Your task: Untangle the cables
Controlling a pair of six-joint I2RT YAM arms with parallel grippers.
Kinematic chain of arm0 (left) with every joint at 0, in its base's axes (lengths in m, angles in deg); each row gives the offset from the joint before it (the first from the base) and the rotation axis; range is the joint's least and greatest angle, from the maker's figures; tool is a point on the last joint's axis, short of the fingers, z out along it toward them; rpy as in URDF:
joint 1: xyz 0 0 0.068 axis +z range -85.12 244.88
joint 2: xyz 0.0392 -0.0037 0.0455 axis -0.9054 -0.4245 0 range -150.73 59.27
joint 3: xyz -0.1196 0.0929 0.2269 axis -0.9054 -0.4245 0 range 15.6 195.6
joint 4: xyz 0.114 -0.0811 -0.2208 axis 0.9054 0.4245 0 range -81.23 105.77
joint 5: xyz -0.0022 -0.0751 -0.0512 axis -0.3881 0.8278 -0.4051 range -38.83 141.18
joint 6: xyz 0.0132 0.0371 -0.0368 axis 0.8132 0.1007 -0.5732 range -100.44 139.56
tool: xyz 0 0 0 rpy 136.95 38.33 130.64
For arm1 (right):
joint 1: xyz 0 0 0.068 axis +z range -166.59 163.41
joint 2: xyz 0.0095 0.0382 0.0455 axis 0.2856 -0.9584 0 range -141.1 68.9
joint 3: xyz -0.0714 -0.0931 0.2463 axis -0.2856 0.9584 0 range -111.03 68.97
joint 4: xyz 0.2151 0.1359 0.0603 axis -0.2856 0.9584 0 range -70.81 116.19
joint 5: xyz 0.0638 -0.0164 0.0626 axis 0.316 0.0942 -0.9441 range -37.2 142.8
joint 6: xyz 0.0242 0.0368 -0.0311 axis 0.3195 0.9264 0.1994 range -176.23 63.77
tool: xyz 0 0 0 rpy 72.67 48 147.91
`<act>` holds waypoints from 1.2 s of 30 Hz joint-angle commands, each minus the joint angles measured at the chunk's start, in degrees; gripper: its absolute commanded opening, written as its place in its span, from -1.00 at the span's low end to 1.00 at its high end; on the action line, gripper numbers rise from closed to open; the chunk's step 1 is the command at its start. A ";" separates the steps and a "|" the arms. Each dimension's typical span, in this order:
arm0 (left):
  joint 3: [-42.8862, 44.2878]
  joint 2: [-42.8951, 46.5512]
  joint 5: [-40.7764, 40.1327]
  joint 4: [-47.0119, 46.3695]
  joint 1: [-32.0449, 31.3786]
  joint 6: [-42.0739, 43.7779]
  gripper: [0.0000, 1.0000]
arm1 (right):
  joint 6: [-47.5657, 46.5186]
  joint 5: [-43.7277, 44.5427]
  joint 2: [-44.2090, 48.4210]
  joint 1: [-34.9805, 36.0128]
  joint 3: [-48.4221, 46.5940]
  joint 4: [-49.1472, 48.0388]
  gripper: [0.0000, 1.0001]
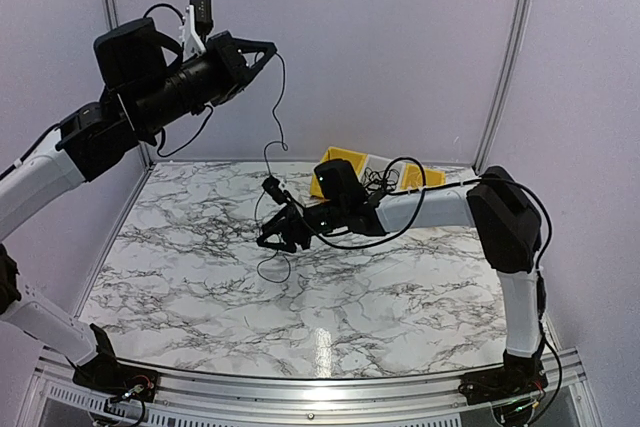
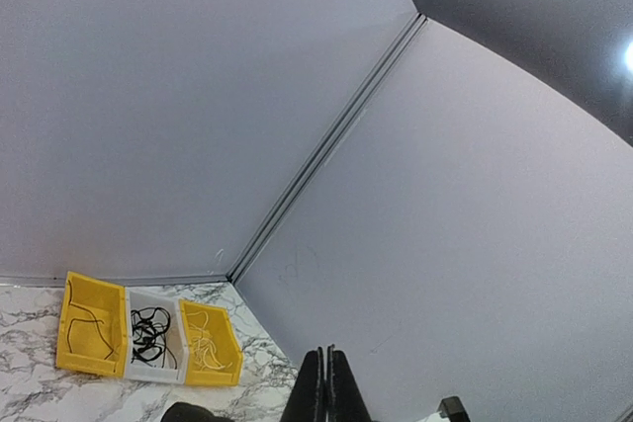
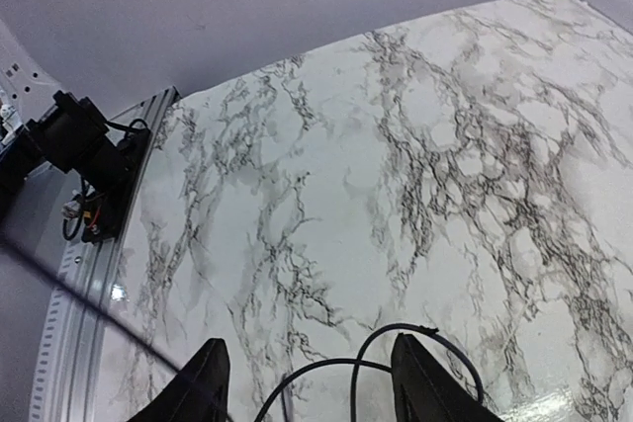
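My left gripper (image 1: 270,51) is raised high at the back left with its jaws shut on a thin black cable (image 1: 281,97). In the left wrist view its fingers (image 2: 327,382) are pressed together and the cable is hidden. The cable hangs down past my right wrist camera to my right gripper (image 1: 279,236) and ends in a loop on the table (image 1: 272,269). My right gripper (image 3: 309,345) hovers low over the marble, open wide. Black cable loops (image 3: 327,362) pass between its fingers without being clamped.
A row of bins stands at the back right: a yellow one (image 2: 89,333), a white one (image 2: 153,338) holding more black wires, and another yellow one (image 2: 210,343) with pale wires. The left arm's base and its connectors (image 3: 79,145) sit at the table's near edge.
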 commanded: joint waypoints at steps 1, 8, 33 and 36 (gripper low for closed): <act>6.27 -0.72 -0.89 -1.45 -0.25 0.98 -1.00 | -3.75 8.19 -2.34 0.24 2.03 3.81 0.12; 13.89 -2.97 -1.10 -0.98 -0.22 0.99 -1.00 | -5.93 18.47 -3.05 0.20 2.21 5.00 -0.48; 20.06 10.89 -31.84 2.13 -0.22 22.82 -1.00 | -19.80 25.51 12.01 -24.74 18.31 12.12 -0.14; 15.91 12.83 -38.38 2.09 -0.25 23.59 -1.00 | -22.91 25.33 14.51 -27.13 19.06 14.74 0.03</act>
